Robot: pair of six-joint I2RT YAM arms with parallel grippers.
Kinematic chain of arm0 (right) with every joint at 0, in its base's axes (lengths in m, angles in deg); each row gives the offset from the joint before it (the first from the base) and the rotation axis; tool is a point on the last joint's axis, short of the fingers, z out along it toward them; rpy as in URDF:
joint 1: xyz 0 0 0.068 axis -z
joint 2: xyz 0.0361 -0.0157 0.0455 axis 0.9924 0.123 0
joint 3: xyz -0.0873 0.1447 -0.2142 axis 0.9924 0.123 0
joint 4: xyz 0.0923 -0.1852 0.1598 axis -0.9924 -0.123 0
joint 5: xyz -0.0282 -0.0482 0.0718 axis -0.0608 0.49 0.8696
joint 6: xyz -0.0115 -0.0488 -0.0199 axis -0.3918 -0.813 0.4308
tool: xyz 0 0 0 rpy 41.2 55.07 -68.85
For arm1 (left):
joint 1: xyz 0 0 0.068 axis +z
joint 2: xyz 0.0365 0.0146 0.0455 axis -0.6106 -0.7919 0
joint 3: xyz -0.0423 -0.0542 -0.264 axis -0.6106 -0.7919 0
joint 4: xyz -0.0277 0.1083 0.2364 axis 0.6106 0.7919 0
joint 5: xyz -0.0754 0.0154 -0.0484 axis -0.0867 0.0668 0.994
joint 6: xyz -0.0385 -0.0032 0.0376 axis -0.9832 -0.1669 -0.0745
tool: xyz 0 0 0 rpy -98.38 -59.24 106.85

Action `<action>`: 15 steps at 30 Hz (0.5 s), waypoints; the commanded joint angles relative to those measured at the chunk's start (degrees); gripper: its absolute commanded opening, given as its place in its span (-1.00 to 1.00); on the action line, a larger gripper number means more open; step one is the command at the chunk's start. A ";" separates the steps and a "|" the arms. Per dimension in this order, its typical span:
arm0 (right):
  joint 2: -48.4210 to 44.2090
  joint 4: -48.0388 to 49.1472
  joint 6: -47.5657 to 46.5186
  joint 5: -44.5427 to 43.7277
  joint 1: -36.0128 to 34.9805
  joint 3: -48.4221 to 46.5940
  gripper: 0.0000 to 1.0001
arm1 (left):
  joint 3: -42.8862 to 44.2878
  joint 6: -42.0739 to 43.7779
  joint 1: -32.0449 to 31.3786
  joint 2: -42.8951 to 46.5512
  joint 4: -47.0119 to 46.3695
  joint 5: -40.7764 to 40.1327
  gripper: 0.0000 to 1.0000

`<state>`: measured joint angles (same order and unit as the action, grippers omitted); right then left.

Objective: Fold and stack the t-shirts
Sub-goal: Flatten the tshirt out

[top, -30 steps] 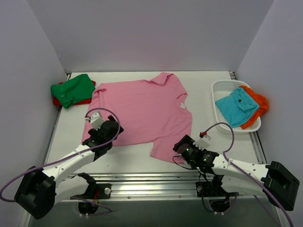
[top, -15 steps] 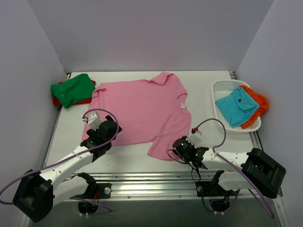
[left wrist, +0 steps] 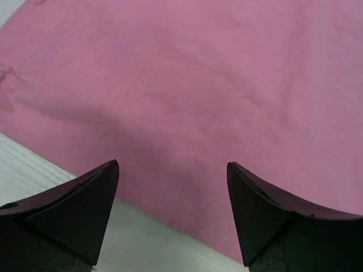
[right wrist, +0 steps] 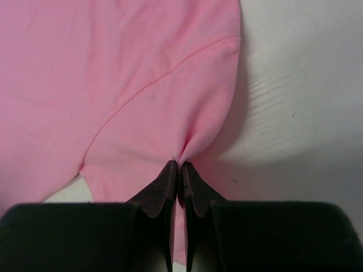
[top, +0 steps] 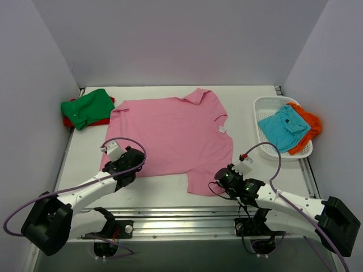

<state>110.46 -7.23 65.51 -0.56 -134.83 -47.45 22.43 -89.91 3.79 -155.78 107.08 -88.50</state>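
Pink collared t-shirt (top: 170, 133): spread flat in the middle of the table (top: 85, 153), one edge toward the near edge.
Handling: soft, light and limp; probably drags and wrinkles, so take it by the near corners.
Right gripper (right wrist: 178, 165): pinched closed on the near right corner.
Left gripper (left wrist: 173, 170): jaws apart over the near left edge, gripping nothing.

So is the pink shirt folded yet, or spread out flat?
Spread out. The pink shirt lies flat, no layer turned over; only its near right corner puckers where the right gripper pinches it.
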 commanded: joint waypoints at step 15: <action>-3.32 -0.96 -10.18 -4.46 7.51 -2.16 -1.00 | 5.96 -2.59 -1.66 5.22 15.37 14.51 0.74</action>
<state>106.68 -10.03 58.62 -3.73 -128.38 -48.44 24.35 -91.48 2.65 -152.24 115.43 -76.22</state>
